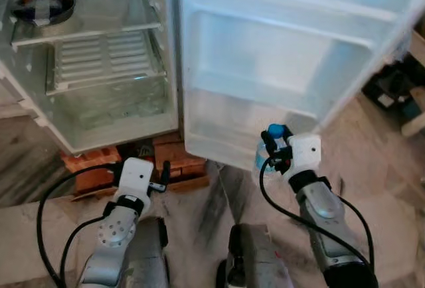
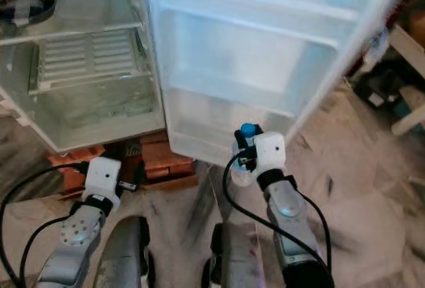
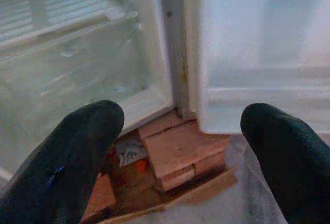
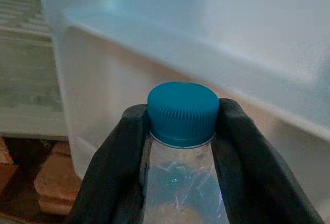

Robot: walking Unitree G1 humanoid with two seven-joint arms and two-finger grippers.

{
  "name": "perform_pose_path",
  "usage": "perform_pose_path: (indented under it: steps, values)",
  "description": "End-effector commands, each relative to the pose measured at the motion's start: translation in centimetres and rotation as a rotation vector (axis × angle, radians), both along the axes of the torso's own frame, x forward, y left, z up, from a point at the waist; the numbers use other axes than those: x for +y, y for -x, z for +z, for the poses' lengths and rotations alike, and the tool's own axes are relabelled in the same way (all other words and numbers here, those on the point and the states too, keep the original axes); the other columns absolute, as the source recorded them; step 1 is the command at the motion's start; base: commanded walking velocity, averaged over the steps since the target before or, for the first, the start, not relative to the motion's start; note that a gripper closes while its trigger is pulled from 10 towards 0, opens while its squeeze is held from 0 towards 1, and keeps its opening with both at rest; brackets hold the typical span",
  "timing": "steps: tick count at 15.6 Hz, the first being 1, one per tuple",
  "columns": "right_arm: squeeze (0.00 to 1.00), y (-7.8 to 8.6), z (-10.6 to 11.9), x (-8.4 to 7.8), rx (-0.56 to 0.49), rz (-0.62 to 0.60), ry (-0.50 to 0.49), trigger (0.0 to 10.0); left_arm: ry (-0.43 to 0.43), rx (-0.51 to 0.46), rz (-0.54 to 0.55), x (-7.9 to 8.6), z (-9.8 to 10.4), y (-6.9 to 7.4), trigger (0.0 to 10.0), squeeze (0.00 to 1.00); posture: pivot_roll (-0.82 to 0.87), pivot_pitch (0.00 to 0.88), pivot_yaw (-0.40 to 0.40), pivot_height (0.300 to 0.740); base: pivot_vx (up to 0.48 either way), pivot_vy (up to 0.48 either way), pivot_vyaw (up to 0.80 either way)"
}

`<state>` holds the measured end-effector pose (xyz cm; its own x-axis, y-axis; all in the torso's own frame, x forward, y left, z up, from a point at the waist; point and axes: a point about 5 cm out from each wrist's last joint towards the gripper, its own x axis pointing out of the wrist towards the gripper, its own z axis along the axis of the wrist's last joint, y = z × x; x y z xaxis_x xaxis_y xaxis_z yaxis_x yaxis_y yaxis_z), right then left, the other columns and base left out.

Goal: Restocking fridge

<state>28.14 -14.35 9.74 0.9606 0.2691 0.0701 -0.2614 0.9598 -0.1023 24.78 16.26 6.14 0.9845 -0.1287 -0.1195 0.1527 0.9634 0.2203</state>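
Now bottle (image 4: 181,182) in right end effector (image 4: 181,146)

1. The head views are bright and evenly lit, and the white fridge door (image 1: 285,56) is washed out to a pale glare.
2. Straight edges of the fridge bow toward the frame edges.
3. Both wrist views are dimmer, soft and grainy.
4. The black fingers (image 3: 77,157) in the left wrist view are blurred, close to the lens.
5. The bottle cap (image 4: 182,111) is fairly sharp; the door behind it is hazy.
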Motion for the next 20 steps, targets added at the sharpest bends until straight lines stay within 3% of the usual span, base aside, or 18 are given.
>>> perform_pose_path:
  steps: [1, 7, 12, 20]
  values:
    - [0.0, -0.13, 0.53, 0.5, -0.028, 0.017, -0.004, 10.0, 0.003, 0.001, 0.006, 0.17, -0.05, 0.18, 10.0, 0.0, 0.12, 0.172, -0.082, 0.621, 0.0, 0.0, 0.0]
    - [0.0, -0.16, 0.53, 0.47, -0.028, 0.016, -0.004, 10.0, 0.002, 0.012, 0.007, 0.13, -0.21, 0.16, 10.0, 0.0, 0.12, 0.174, -0.081, 0.621, 0.314, 0.0, 0.0]
    - [0.0, -0.25, 0.57, 0.48, -0.029, 0.016, -0.003, 10.0, -0.004, -0.001, 0.003, 0.09, -0.06, 0.1, 10.0, 0.0, 0.12, 0.18, -0.083, 0.621, 0.0, 0.0, 0.0]
    - [0.0, -0.33, 0.66, 0.43, -0.034, 0.012, -0.001, 10.0, 0.007, -0.008, 0.005, 0.04, -0.01, 0.03, 10.0, 0.0, 0.12, 0.176, -0.083, 0.621, 0.123, -0.257, 0.0]
